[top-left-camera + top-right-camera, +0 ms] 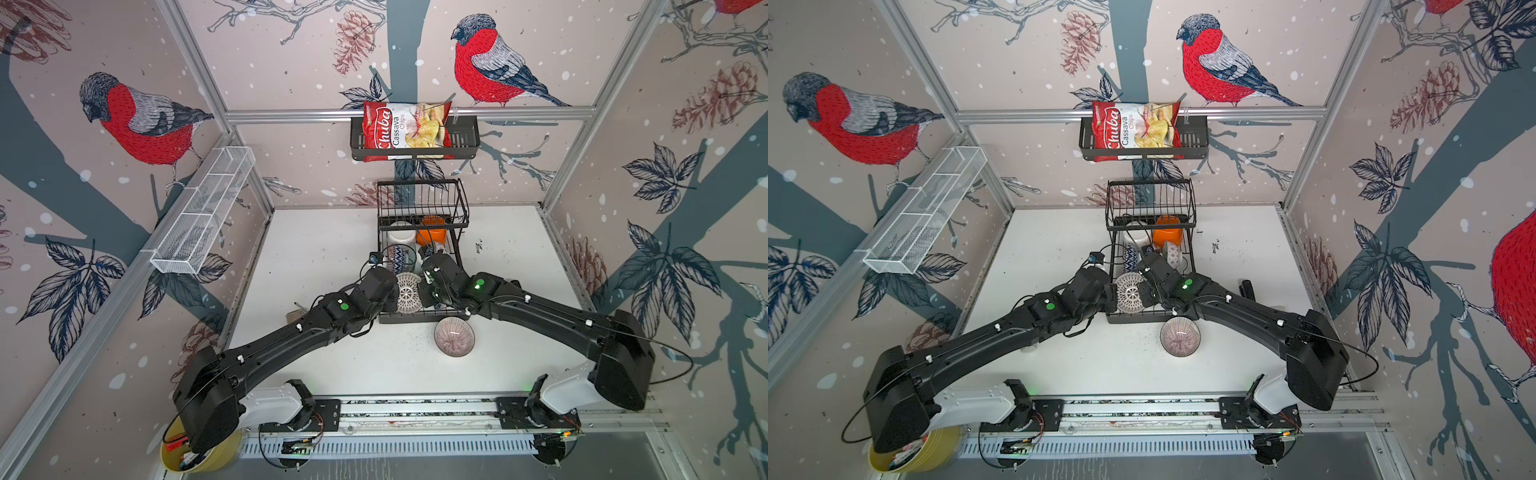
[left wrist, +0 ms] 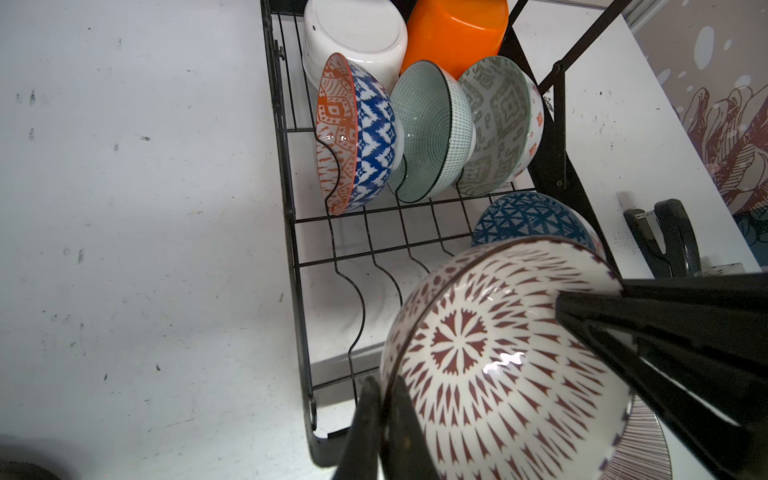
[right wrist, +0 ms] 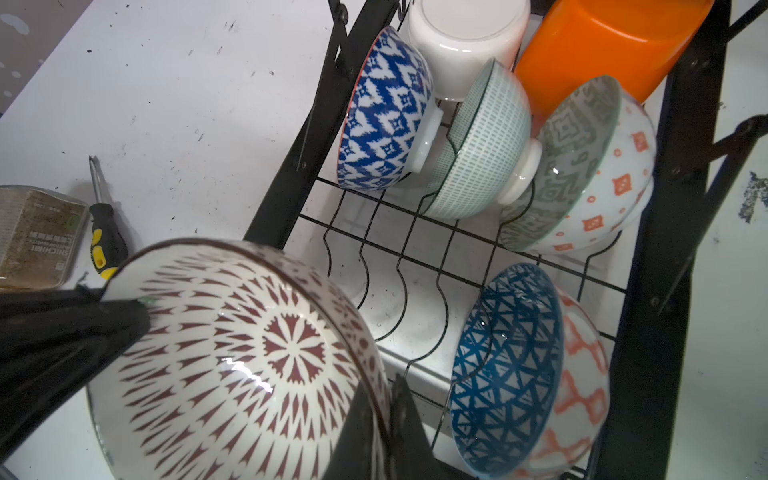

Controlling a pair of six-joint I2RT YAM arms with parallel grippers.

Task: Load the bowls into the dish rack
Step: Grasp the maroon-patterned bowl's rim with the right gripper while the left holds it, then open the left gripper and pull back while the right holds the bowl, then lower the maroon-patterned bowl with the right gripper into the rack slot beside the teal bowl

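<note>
Six bowls point(image 2: 357, 137) racked already. Red-patterned bowl point(image 2: 478, 353) over dish rack's point(image 2: 286, 187) front slots, rim pinched by left hand point(image 2: 384, 395) and right hand point(image 3: 384, 399). Only striped bowl point(image 1: 454, 336) left, sitting on counter point(image 1: 324, 257).

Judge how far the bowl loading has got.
Done: six bowls sit in the rack. In hand: the left gripper and right gripper both grip the red bowl by its rim over the rack's front. Left: seat it, then load the striped bowl on the table.
</note>
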